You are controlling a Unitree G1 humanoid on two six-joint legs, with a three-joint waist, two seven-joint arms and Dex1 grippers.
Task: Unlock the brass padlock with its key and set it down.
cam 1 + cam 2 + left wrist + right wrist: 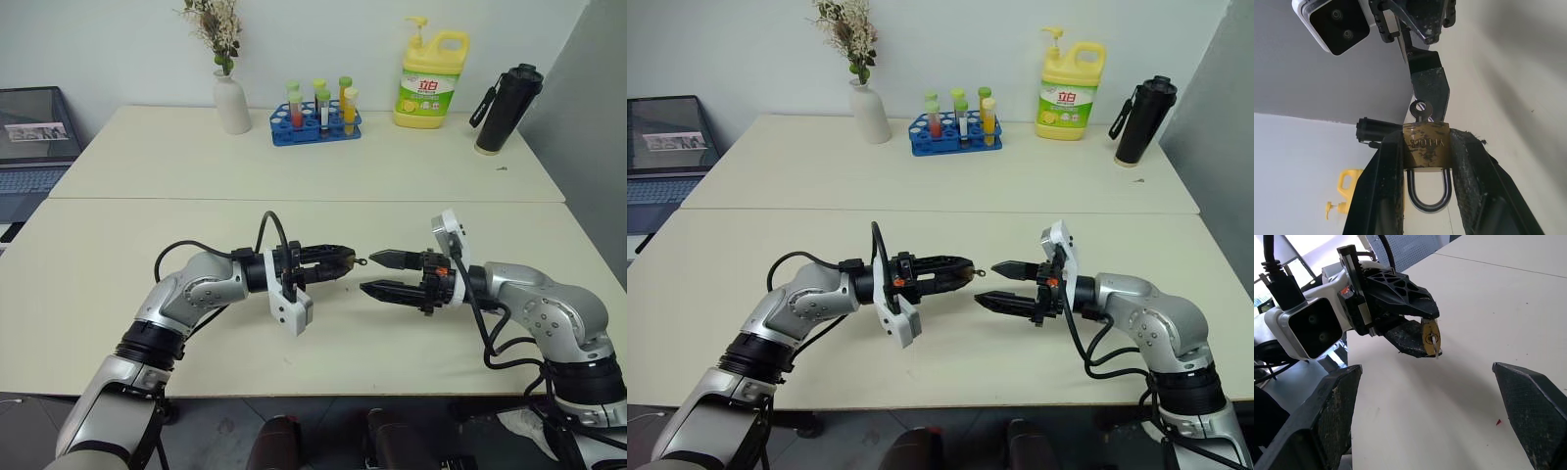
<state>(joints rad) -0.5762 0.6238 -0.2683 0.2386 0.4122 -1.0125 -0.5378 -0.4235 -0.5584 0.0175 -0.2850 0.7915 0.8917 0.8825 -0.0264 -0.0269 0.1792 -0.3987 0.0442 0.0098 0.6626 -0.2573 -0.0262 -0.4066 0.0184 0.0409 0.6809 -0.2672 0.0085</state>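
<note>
The brass padlock (pixel 1426 149) is pinched by its gold body between the two fingers of my left gripper (pixel 345 262), which is shut on it and held above the table, pointing toward my right arm. Its silvery shackle (pixel 1427 193) sits back between the fingers and looks closed. The key (pixel 1419 108) is in the lock's keyhole, its ring head sticking out past the fingertips (pixel 1435 346). My right gripper (pixel 372 273) faces it a short way off, open and empty, one fingertip (pixel 1430 88) close to the key head without touching it.
At the back of the cream table (pixel 294 186) stand a white vase (pixel 232 101) with dried flowers, a blue test-tube rack (pixel 316 122), a yellow detergent bottle (pixel 431 78) and a black bottle (pixel 506 108). A laptop (pixel 34 137) sits at far left.
</note>
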